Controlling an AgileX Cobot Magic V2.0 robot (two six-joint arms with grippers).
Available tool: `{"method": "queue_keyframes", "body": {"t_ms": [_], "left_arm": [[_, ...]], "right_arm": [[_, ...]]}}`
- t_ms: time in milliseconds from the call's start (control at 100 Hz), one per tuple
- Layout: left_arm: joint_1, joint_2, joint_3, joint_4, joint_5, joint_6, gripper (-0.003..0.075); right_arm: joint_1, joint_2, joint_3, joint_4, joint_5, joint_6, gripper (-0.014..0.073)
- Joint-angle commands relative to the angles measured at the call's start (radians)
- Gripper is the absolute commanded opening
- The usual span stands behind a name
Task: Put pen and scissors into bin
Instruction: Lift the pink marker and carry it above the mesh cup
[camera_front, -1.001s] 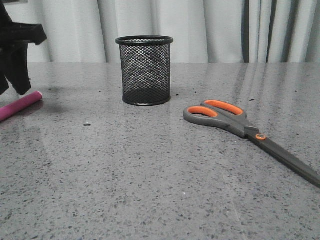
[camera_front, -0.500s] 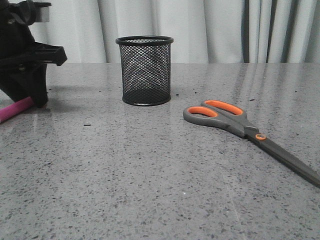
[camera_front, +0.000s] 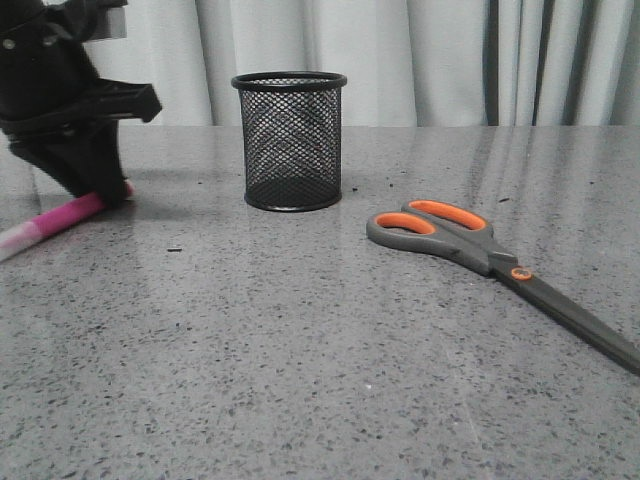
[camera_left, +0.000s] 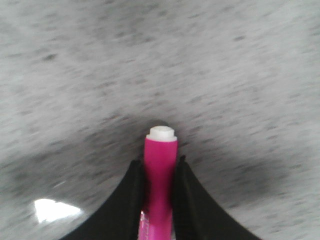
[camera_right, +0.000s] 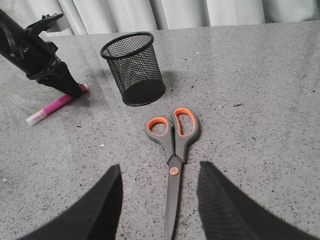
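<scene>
The magenta pen (camera_front: 55, 220) lies low at the table's left with its pale tip toward the left edge. My left gripper (camera_front: 105, 195) is shut on its right end; in the left wrist view the black fingers (camera_left: 135, 185) press both sides of the pen (camera_left: 161, 155). The black mesh bin (camera_front: 290, 140) stands upright at the back centre, to the right of the pen. The scissors (camera_front: 470, 245) lie flat at the right, shut, handles toward the bin. My right gripper (camera_right: 160, 166) is open and empty, pointing toward the scissors from beyond their blade end.
Grey speckled table (camera_front: 300, 380) with pale curtains behind. In the right wrist view the bin (camera_right: 132, 67), the pen (camera_right: 52, 106) and the left gripper (camera_right: 72, 89) all show beyond the scissors' handles (camera_right: 175, 127).
My left gripper has come down and to the right and closed on the pen's end. The pen has shifted to the right with it. The scissors and the bin have not moved.
</scene>
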Motion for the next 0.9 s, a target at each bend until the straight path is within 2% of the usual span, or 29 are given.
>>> {"method": "queue_keyframes", "body": {"t_ms": [0,260,350,410,530,620,740,890], "left_arm": [[-0.012,-0.082,-0.072,-0.106,-0.103,0.048,-0.002],[-0.015,-0.191,-0.273,-0.336,-0.362,0.15,-0.002],[-0.031,-0.2,-0.302,-0.486,-0.43,0.269,-0.002],[-0.056,-0.2,-0.304,-0.643,-0.463,0.419,-0.0019],[-0.116,-0.177,-0.302,-0.866,-0.478,0.727,-0.0019],[-0.151,-0.141,-0.302,-1.0,-0.475,0.874,-0.002],[-0.165,-0.089,-0.302,-1.081,-0.475,0.995,-0.002],[-0.152,-0.024,-0.302,-1.083,-0.467,1.0,-0.0019]], "right_arm": [[-0.007,0.019,-0.035,0.031,-0.063,-0.008,0.0311],[-0.007,0.019,-0.035,0.042,-0.063,-0.008,0.0311],[-0.007,0.019,-0.035,0.042,-0.065,-0.008,0.0311],[-0.007,0.019,-0.035,0.042,-0.071,-0.008,0.0311],[-0.007,0.019,-0.035,0.042,-0.093,-0.008,0.0311],[-0.007,0.019,-0.035,0.042,-0.104,-0.008,0.0311],[-0.007,0.019,-0.035,0.042,-0.099,-0.008,0.0311],[-0.007,0.019,-0.035,0.042,-0.055,-0.008,0.0311]]}}
